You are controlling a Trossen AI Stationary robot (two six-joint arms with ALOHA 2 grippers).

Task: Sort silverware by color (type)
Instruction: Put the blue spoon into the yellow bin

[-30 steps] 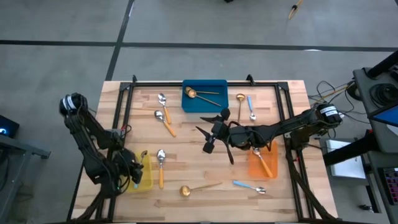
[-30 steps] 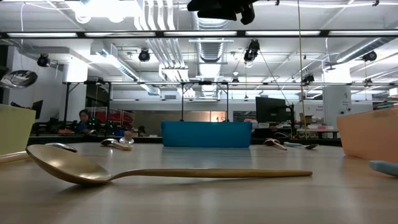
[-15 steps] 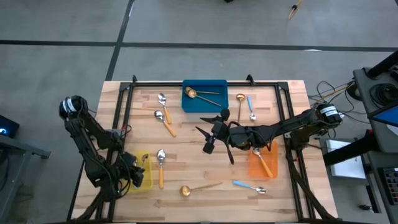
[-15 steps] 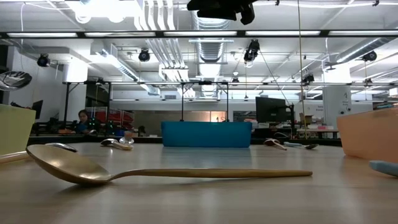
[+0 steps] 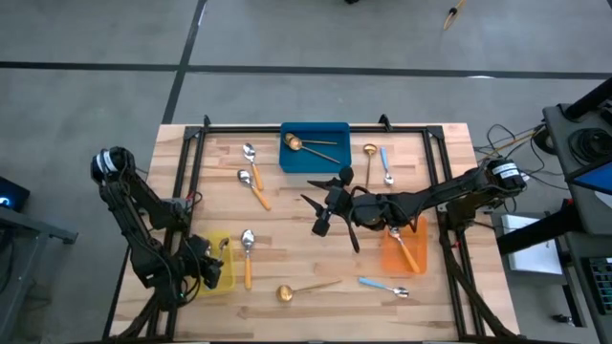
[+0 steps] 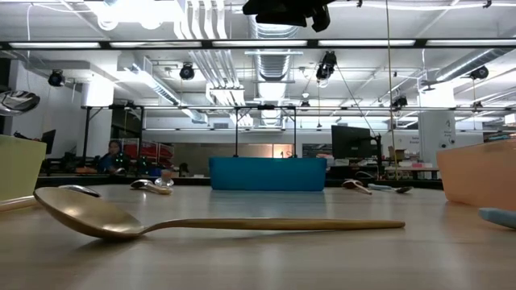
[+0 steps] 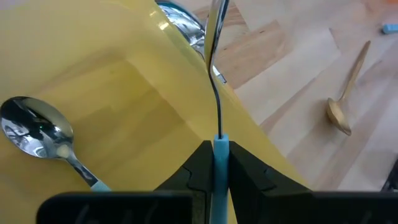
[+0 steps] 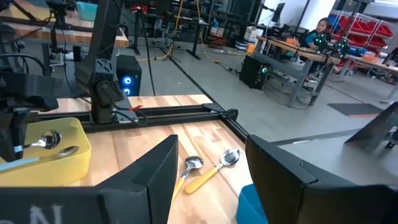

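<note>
We look down on a pale wooden slatted table (image 5: 296,253) framed by black rails, standing on a grey floor; behind it the low view shows a workshop hall with ceiling lights, pipes and shelving, and a person (image 6: 110,155) seated far off.

We take the yellow rectangular plastic bin (image 5: 221,265) as our landmark; it sits at the table's near left corner. The left gripper (image 5: 206,270) hangs over this bin, its fingers (image 7: 200,163) clamped tight on the light-blue handle of a silver-bowled spoon (image 7: 215,74) that is held up above the bin; a second blue-handled silver spoon (image 7: 38,132) lies on the bin's floor.

Just right of the bin lies an orange-handled silver spoon (image 5: 248,255); a little farther right, an all-gold spoon (image 5: 301,289); farther still, a blue-handled spoon (image 5: 384,286). Beyond the bin, two orange-handled spoons (image 5: 253,177) lie near a blue rectangular bin (image 5: 315,151) holding gold spoons; past it lie a gold spoon (image 5: 369,158) and a blue-handled one (image 5: 385,166). An orange rectangular bin (image 5: 404,250), far right of the yellow one, holds an orange-handled spoon.

The right gripper (image 5: 323,203) hovers over mid-table, well away from the yellow bin, fingers (image 8: 152,171) partly open, holding nothing.
</note>
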